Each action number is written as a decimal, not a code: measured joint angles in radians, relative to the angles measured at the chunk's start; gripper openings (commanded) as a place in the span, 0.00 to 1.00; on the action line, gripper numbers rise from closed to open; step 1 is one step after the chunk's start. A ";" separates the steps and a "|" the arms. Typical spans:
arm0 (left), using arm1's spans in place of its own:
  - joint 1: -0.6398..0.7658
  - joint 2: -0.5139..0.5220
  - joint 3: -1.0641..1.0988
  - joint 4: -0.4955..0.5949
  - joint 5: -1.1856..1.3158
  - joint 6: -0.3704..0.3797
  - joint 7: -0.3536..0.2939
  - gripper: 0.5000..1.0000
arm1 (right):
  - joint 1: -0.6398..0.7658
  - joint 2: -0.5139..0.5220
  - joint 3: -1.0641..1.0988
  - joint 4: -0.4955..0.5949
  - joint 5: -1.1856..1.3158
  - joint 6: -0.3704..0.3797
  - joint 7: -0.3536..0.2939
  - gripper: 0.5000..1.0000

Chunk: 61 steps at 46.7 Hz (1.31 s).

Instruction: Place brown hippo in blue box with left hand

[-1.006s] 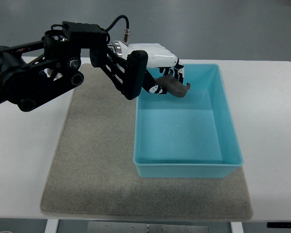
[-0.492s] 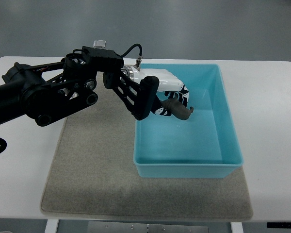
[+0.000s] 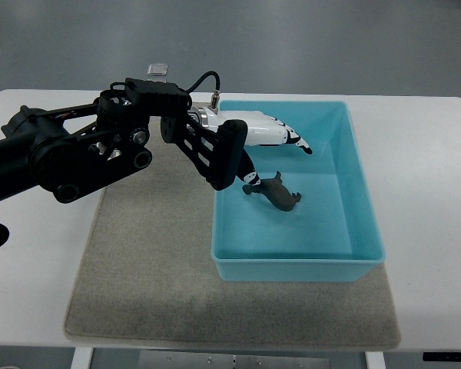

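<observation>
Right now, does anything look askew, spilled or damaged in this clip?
Nothing stands out. The brown hippo lies inside the blue box, the left hand is open above it, and the box sits square on the grey mat.

Your left arm is a matte black assembly of angular links with round pivot joints and visible fasteners. A black cable loops from the forearm housing into a silver metal connector at the wrist. The left hand (image 3: 270, 137) has a glossy white shell; its fingers (image 3: 298, 142) carry black segments and dark tips.
</observation>
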 measured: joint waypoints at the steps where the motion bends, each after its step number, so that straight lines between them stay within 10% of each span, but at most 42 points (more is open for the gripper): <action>1: 0.000 0.001 -0.003 -0.001 -0.002 0.004 -0.001 0.99 | 0.000 0.000 0.000 0.000 0.000 0.000 0.000 0.87; 44: 0.042 0.251 -0.036 0.088 -1.196 0.060 -0.006 1.00 | 0.000 0.000 0.000 0.000 0.000 0.000 0.000 0.87; 61: 0.094 0.286 -0.072 0.269 -1.507 -0.203 0.021 1.00 | 0.000 0.000 0.000 0.000 0.000 0.000 0.000 0.87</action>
